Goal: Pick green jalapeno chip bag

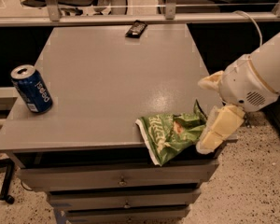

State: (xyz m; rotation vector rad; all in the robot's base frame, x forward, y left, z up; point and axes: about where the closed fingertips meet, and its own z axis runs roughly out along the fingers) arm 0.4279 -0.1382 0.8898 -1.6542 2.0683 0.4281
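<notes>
The green jalapeno chip bag (170, 133) lies crumpled at the table's front right corner, its lower end hanging over the front edge. My gripper (213, 106) comes in from the right on a white arm, at the bag's right end. Its two cream fingers (219, 129) are spread apart: one hovers above the bag's right side, the other (209, 81) sits higher, above the table. The bag's pointed right tip rises between them. The gripper is open and holds nothing.
A blue soda can (31, 89) stands at the left edge of the grey table (112, 78). A small dark flat wrapper (136, 28) lies at the far edge. Drawers sit below the tabletop. Chairs and a rail stand behind.
</notes>
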